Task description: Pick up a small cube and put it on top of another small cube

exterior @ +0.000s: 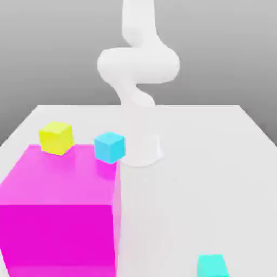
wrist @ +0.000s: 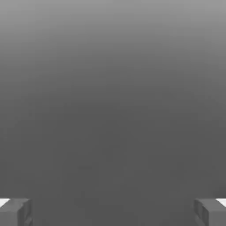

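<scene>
The small turquoise cube [exterior: 212,265] lies on the white table near the front edge, at the exterior view's right. Farther back on the exterior view's left rests the small yellow cube [exterior: 56,137], on top of the big magenta block. In the hand view my gripper [wrist: 113,212] is open, its two grey fingertips [wrist: 15,212] far apart, with nothing between them and only grey background ahead. The white arm [exterior: 138,65] rises from its base at the table's middle back, curling upward out of the picture.
A huge magenta block [exterior: 59,211] fills the front left of the table. A sky-blue small cube [exterior: 110,147] sits at its far right corner, close to the arm's base [exterior: 142,154]. The white table [exterior: 205,178] stretches out to the right.
</scene>
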Action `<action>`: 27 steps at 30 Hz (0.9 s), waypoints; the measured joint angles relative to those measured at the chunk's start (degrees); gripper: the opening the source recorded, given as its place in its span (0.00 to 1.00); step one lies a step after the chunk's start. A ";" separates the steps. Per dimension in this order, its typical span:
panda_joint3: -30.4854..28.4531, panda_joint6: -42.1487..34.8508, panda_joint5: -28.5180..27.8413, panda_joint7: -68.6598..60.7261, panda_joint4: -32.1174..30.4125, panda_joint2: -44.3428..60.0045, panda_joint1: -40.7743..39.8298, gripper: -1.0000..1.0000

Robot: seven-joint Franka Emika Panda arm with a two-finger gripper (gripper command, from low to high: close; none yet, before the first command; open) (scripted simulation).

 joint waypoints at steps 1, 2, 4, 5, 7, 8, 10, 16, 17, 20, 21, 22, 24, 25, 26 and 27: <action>0.70 0.69 -0.41 0.76 -0.03 2.25 -0.18 0.50; 1.42 1.32 -0.80 1.50 -0.04 4.41 -0.41 0.50; 2.76 2.55 -1.63 2.98 -0.07 8.63 -0.76 0.50; 3.40 3.16 -2.07 3.74 -0.08 10.71 -0.91 0.50; 4.71 4.37 -2.93 5.23 -0.11 14.87 -1.23 0.50; 5.32 4.99 -3.40 6.00 -0.13 16.95 -1.34 0.50; 6.45 6.21 -4.39 7.59 -0.16 21.11 -1.47 0.50; 9.05 9.84 -7.42 12.37 -0.24 33.61 -1.09 0.50; 9.32 10.45 -7.88 13.13 -0.26 35.69 -0.73 0.50; 9.81 12.30 -8.99 15.25 -0.31 41.89 0.47 0.50; 9.91 12.92 -9.24 15.87 -0.33 43.94 0.80 0.50; 10.03 13.56 -9.43 16.44 -0.35 45.98 1.10 0.50; 10.25 14.85 -9.58 17.43 -0.41 50.03 1.73 0.50; 10.39 15.51 -9.56 17.86 -0.44 52.04 2.06 0.50; 10.54 16.17 -9.45 18.22 -0.48 54.03 2.43 0.50; 10.74 16.84 -9.28 18.54 -0.52 56.01 2.78 0.50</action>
